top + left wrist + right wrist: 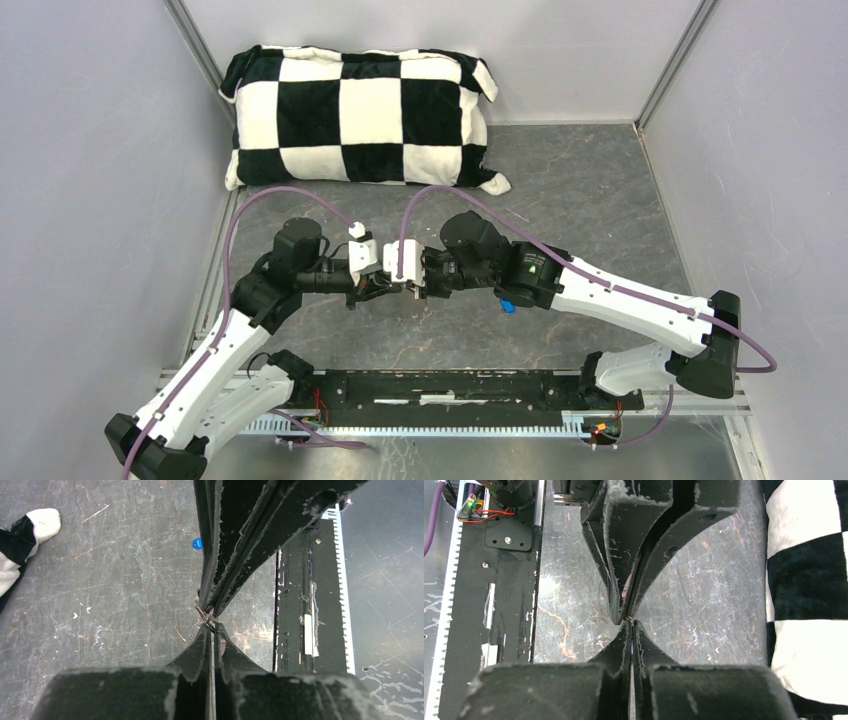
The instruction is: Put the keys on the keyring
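My left gripper [385,288] and right gripper [405,290] meet tip to tip above the floor, both shut. In the left wrist view my left gripper [210,625] pinches thin silvery wire of the keyring [204,613], which also runs into the right fingertips [212,600]. In the right wrist view my right gripper [630,622] is shut on a thin thing I cannot make out. A faint wire curve [601,594] hangs beside the left fingers [616,587]. The blue key [508,306] lies on the floor under the right arm; it also shows in the left wrist view [197,542]. The black key is hidden.
A black-and-white chequered pillow [360,117] lies against the back wall. Grey walls close in both sides. The black base rail [450,388] runs along the near edge.
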Controlling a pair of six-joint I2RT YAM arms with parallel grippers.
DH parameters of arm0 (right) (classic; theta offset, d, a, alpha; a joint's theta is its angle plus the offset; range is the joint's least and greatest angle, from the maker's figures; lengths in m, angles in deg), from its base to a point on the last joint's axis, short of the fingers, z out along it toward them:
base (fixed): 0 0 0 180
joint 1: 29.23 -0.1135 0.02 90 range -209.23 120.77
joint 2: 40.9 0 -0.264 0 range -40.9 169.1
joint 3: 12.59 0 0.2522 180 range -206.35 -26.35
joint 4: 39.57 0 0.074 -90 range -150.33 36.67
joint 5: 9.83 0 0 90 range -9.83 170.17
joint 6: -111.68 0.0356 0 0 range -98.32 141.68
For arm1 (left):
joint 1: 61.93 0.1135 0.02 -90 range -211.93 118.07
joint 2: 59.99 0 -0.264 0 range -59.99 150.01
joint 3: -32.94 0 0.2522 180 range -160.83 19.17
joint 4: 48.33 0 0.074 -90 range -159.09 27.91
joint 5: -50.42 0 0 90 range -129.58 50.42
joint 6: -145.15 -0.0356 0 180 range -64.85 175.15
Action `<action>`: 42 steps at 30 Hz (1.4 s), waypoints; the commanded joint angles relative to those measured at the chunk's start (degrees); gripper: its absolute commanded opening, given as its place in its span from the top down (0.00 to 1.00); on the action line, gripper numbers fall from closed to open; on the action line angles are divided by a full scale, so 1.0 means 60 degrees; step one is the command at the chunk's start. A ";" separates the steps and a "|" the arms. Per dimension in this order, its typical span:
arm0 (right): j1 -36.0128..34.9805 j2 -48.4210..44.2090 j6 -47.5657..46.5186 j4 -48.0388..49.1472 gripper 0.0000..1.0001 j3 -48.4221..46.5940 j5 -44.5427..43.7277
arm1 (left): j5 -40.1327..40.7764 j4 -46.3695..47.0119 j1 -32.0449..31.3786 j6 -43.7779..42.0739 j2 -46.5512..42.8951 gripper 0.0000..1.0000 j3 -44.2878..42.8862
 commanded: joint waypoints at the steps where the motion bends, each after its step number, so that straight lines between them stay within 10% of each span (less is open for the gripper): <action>1: -0.0063 -0.0099 0.0142 0.0273 0.99 -0.0439 0.0024 | 0.0037 0.0315 -0.0006 -0.0598 -0.0281 0.98 0.0169; 19: 0.0439 -0.0447 0.0939 0.0481 1.00 0.0513 0.0402 | -0.1981 -0.0669 -0.0013 -0.2085 -0.0933 0.98 0.0139; 42: 0.1193 -0.0657 0.1158 -0.0643 0.68 0.0169 0.1948 | -0.2064 -0.1404 -0.0016 -0.4269 -0.1131 0.98 -0.0078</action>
